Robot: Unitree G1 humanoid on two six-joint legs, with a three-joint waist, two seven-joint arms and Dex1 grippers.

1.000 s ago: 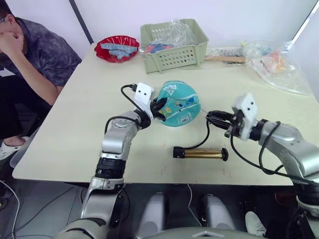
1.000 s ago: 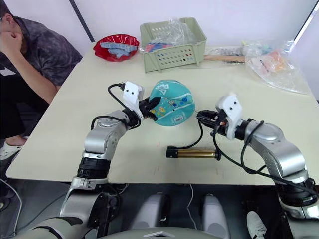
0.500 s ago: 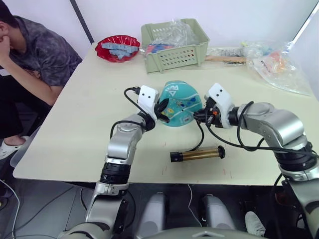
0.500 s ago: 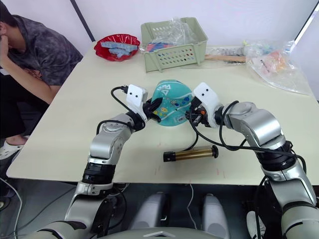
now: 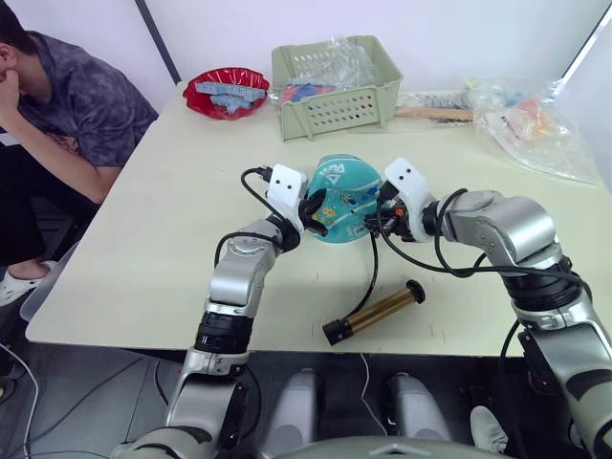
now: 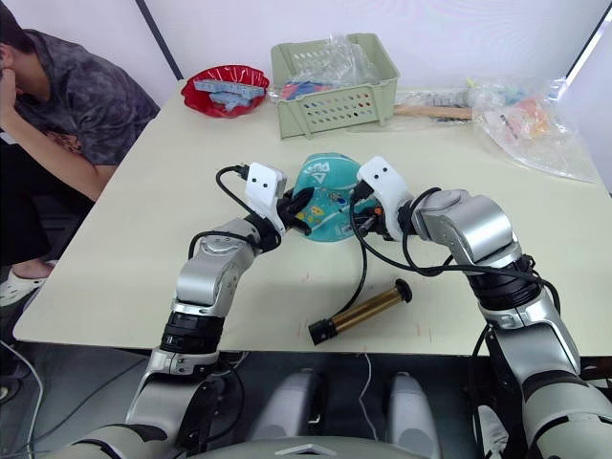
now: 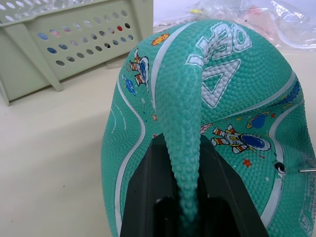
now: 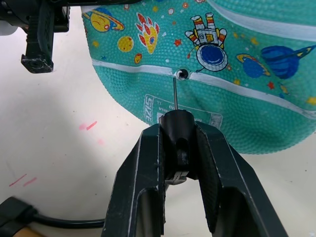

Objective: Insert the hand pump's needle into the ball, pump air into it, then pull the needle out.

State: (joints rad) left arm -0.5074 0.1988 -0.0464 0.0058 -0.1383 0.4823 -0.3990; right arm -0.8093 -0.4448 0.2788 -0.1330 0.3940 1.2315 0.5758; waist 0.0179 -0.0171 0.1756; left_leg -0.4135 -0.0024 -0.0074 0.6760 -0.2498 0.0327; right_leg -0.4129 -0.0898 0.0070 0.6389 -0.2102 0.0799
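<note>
Left claw [image 7: 180,197] is pinching a fold of the soft teal-blue rubber ball [image 5: 342,196]. Right claw [image 8: 178,163] clamps the thin metal needle [image 8: 174,94] by its black fitting, tip just short of the ball's valve hole [image 8: 182,74]. Brass-gold hand pump [image 5: 373,311] lies tilted on the table nearby, below the right claw.

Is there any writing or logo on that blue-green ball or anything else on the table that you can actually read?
"SIZE": small white box label on the ball, just below the air hole, beside the needle.
White triangle logo with large white letters above it on the ball, in the left wrist view: letters cut off and foreshortened, not readable.
More print in the white label next to "SIZE": hidden behind the right tool.
Cartoon astronauts and planets: pictures, no words.
</note>
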